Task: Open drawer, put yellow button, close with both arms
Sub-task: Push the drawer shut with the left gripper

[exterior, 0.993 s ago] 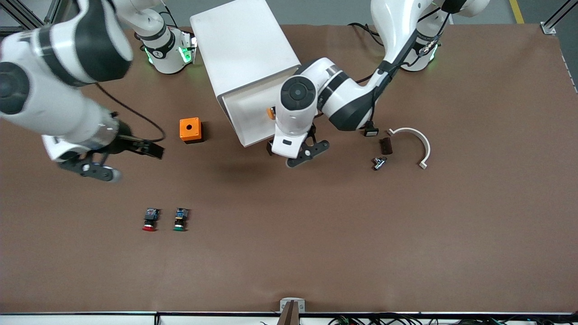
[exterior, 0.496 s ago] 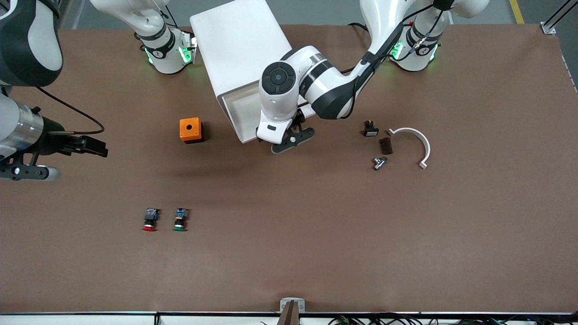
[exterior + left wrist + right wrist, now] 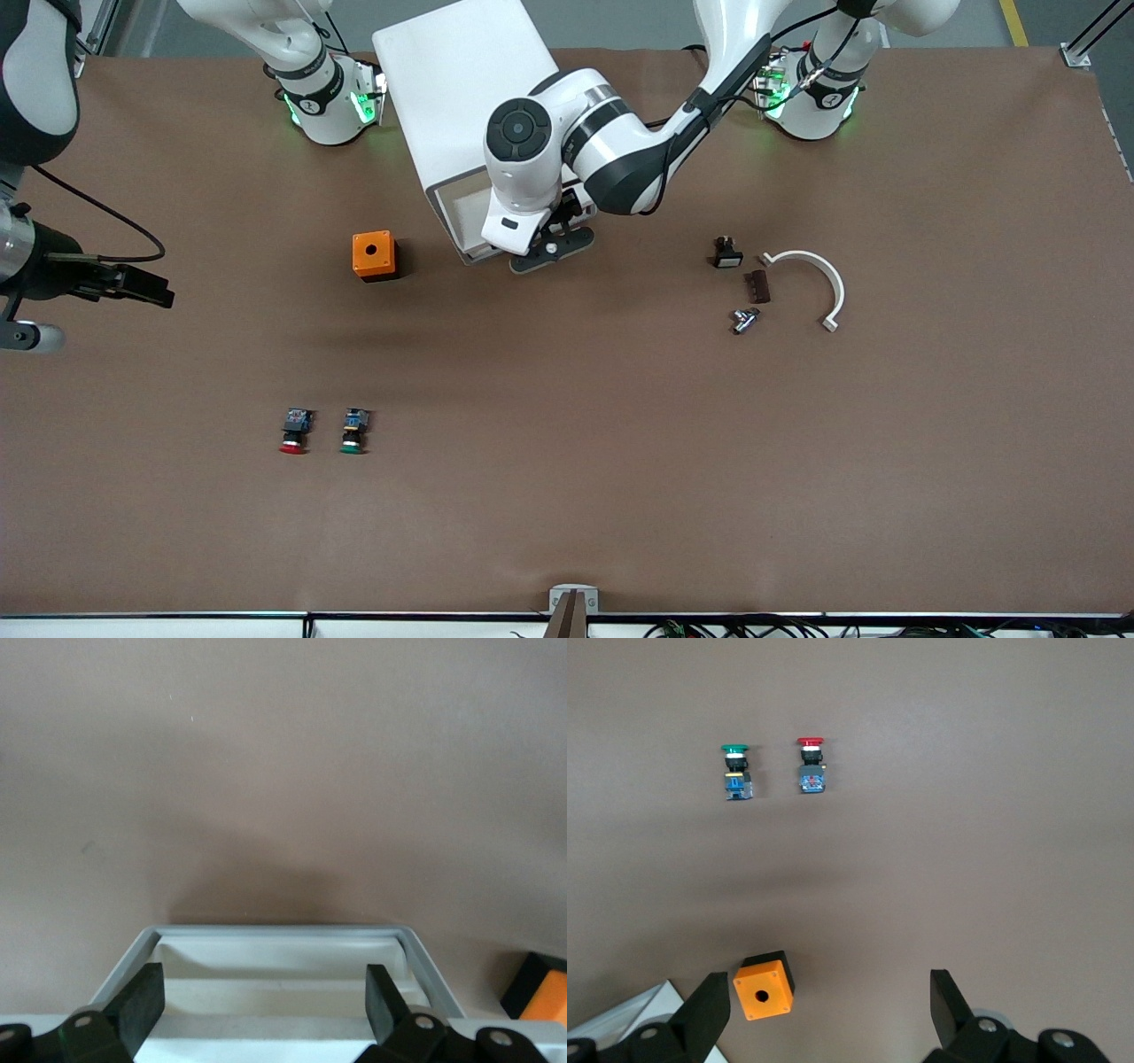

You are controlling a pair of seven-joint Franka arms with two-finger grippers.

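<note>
The white cabinet point(image 3: 469, 89) stands at the robots' edge of the table. Its uppermost drawer point(image 3: 461, 221) sticks out a little and is open on top. My left gripper point(image 3: 547, 250) is over the drawer's front end. In the left wrist view it point(image 3: 263, 1005) is open and empty, its fingers point(image 3: 144, 1001) spread over the drawer's bare white inside point(image 3: 283, 988). The yellow button is hidden. My right gripper point(image 3: 22, 335) is at the right arm's end of the table, partly out of view. In the right wrist view it point(image 3: 828, 1014) is open and empty.
An orange box point(image 3: 374, 255) with a round hole sits beside the cabinet and shows in the right wrist view point(image 3: 764, 985). A red-capped button point(image 3: 292, 431) and a green-capped button point(image 3: 353, 431) lie nearer the front camera. A white curved bracket point(image 3: 811, 275) and small parts point(image 3: 744, 319) lie toward the left arm's end.
My left gripper has moved toward the cabinet and the drawer has slid partly in. My right arm has swung away toward its end of the table. The yellow cap no longer shows.
</note>
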